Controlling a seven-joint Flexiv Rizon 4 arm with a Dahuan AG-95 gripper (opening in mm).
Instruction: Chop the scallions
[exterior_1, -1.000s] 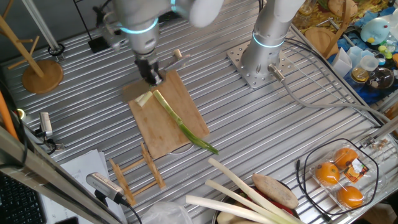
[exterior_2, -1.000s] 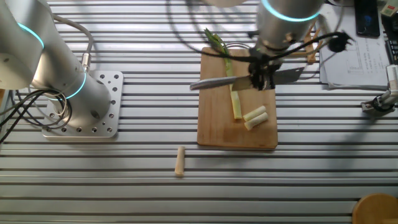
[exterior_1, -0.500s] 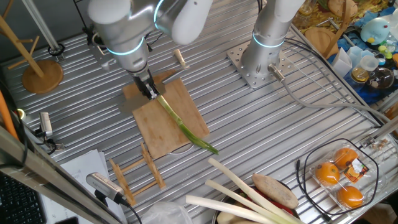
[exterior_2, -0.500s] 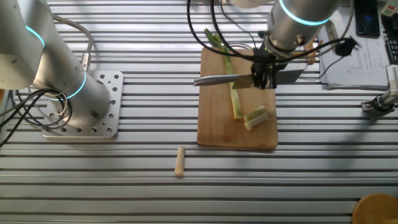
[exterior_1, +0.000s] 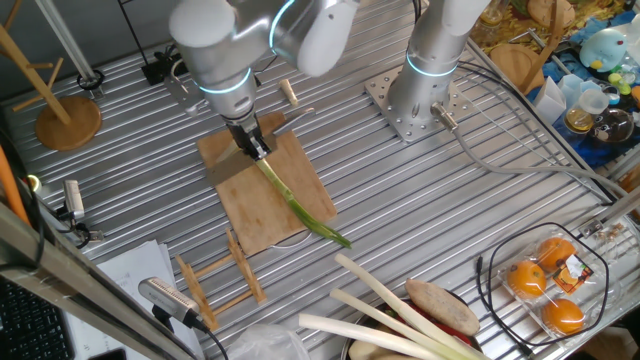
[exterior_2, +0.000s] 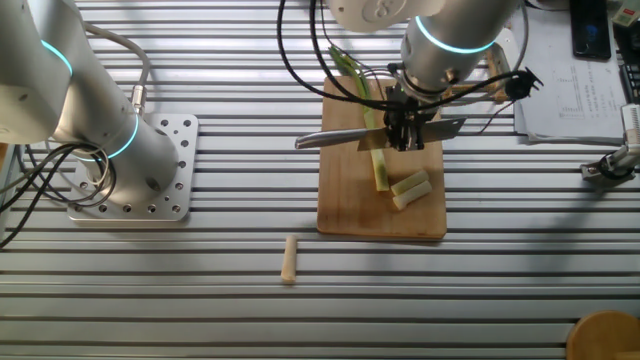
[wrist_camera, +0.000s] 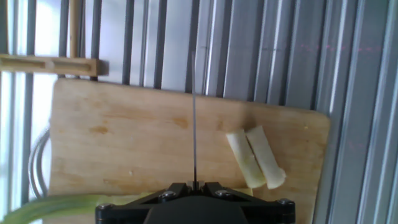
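The gripper (exterior_2: 404, 128) pinches the knife (exterior_2: 345, 135) above the cutting board (exterior_2: 350, 205); the scallion stalk (exterior_2: 379, 165) lies beneath, two cut pieces (exterior_2: 411, 189) beside. The fingertips are hidden.

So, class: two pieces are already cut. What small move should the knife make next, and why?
Probably straight down: the gripper holds the knife crosswise above the scallion stalk on the cutting board, just up-stalk of the two cut pieces.
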